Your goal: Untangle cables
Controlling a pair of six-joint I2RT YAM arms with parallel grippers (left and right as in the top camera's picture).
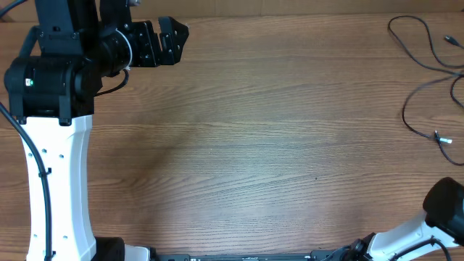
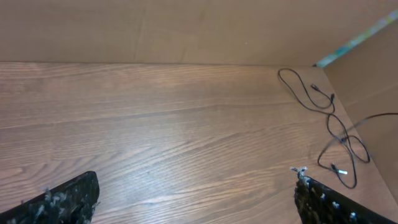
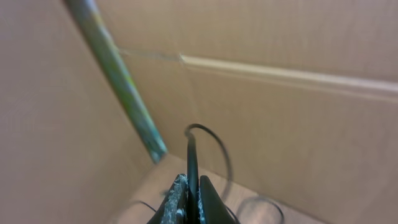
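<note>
Nearest my right wrist camera, the right gripper (image 3: 189,202) is pinched fully together on a cable (image 3: 191,155). The thin black cord stands up from between the fingertips, arches to the right and drops back behind them. Past it a cardboard wall (image 3: 280,112) fills the view, with a greenish strip (image 3: 118,74) running down the corner. From overhead I get only the right arm (image 1: 444,206) at the near right edge, and its gripper is outside that frame.

My left gripper (image 2: 196,186) is spread as wide as it goes, with nothing between its fingers (image 2: 62,199). It is over bare table (image 2: 155,124). Overhead it sits at the far left corner, well apart from the work.

The cables (image 1: 428,51) lie at the far right of the table as loose black loops crossing one another, some running off the right edge. A silvery plug tip (image 1: 438,135) rests on the wood at the nearer end of the bunch. Through the left wrist camera the loops sit near the corner where the table meets the cardboard.
</note>
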